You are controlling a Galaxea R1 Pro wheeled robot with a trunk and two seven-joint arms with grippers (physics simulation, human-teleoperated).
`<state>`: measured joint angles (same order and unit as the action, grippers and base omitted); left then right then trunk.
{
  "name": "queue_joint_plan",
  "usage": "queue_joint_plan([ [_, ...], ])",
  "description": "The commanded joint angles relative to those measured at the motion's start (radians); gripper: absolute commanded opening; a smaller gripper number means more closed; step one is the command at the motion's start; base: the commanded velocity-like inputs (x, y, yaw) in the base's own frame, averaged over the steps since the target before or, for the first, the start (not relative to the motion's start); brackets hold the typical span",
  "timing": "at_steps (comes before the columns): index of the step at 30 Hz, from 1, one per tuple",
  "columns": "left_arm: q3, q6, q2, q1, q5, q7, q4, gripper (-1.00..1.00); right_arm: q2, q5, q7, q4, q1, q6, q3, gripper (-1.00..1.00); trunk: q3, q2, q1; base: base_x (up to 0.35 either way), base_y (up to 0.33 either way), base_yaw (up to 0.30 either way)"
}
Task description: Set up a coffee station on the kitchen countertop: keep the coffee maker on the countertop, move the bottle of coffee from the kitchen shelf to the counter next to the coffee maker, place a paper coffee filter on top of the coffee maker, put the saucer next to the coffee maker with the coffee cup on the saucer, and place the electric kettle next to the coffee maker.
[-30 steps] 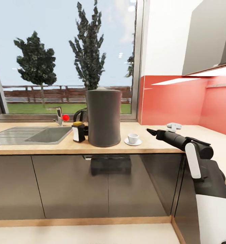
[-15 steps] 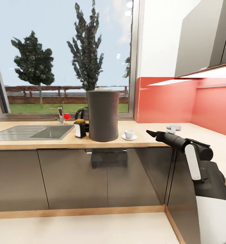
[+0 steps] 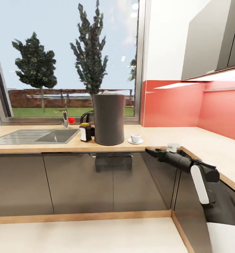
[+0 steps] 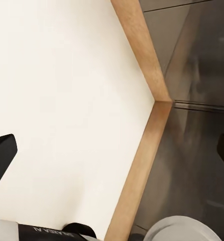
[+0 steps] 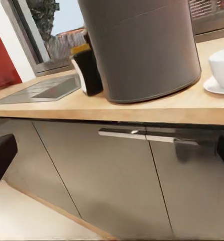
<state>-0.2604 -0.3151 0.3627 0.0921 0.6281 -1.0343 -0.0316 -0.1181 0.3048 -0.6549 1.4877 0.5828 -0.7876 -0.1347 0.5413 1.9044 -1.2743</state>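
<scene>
The right end effector [image 3: 150, 151], spread wide and empty, has dropped below the wooden counter [image 3: 159, 135] edge, away from the tall grey cylindrical coffee maker [image 3: 108, 119]

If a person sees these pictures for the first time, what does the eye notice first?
First the tall dark grey coffee maker on the wooden countertop before the window. Beside it stand a white coffee cup on its saucer and a small yellow-capped bottle near the sink. The red wall stands behind.
</scene>
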Motion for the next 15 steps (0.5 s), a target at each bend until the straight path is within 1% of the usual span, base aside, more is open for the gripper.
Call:
queue_joint_plan([
  [1, -0.008, -0.01, 0.0, 0.0, -0.004, -0.003, 0.0, 1.0, 0.0, 0.002, -0.014, 0.0, -0.011, -0.002, -0.001, 1.0, 0.001, 0.001, 0.0, -0.001, 0.001, 0.0],
  [2, -0.007, -0.01, 0.0, 0.0, -0.004, -0.003, 0.0, 1.0, 0.0, 0.002, -0.032, 0.0, -0.032, 0.004, 0.001, 1.0, 0.001, 0.001, 0.0, 0.0, 0.0, 0.0],
  [5, -0.007, -0.01, 0.0, 0.0, -0.004, -0.003, 0.0, 1.0, 0.0, 0.002, -0.047, 0.0, -0.062, 0.009, 0.002, 1.0, 0.001, 0.001, 0.0, 0.0, 0.0, 0.0],
  [7, -0.007, -0.01, 0.0, 0.0, -0.004, -0.003, -0.001, 1.0, 0.0, 0.001, -0.055, 0.0, -0.093, 0.016, 0.013, 1.0, 0.001, 0.001, 0.0, 0.0, 0.0, 0.0],
  [9, -0.007, -0.01, 0.0, 0.001, -0.004, -0.003, -0.001, 1.0, 0.0, 0.001, -0.058, 0.0, -0.115, 0.03, 0.033, 1.0, 0.001, 0.001, 0.0, 0.0, 0.0, 0.0],
  [10, -0.007, -0.01, 0.0, 0.001, -0.004, -0.003, -0.001, 1.0, 0.0, 0.001, -0.06, -0.002, -0.137, 0.053, 0.058, 1.0, 0.001, 0.001, 0.0, 0.0, 0.0, 0.0],
  [11, -0.007, -0.01, 0.0, 0.0, -0.004, -0.003, 0.0, 1.0, 0.0, 0.0, -0.06, -0.003, -0.149, 0.066, 0.068, 1.0, 0.001, 0.001, 0.0, 0.0, 0.0, 0.0],
  [12, -0.007, -0.01, 0.001, 0.001, -0.004, -0.003, 0.0, 1.0, 0.0, -0.003, -0.061, -0.008, -0.174, 0.085, 0.085, 1.0, 0.001, 0.001, 0.0, 0.0, 0.0, 0.0],
  [14, -0.007, -0.01, 0.0, 0.001, -0.004, -0.003, 0.0, 1.0, 0.0, -0.016, -0.062, -0.014, -0.197, 0.098, 0.096, 1.0, 0.001, 0.001, 0.0, 0.0, 0.0, 0.0],
  [15, -0.006, -0.01, 0.0, 0.0, -0.004, -0.003, 0.0, 1.0, 0.0, -0.038, -0.062, -0.022, -0.217, 0.106, 0.104, 1.0, 0.001, 0.001, 0.0, 0.0, 0.0, 0.0],
])
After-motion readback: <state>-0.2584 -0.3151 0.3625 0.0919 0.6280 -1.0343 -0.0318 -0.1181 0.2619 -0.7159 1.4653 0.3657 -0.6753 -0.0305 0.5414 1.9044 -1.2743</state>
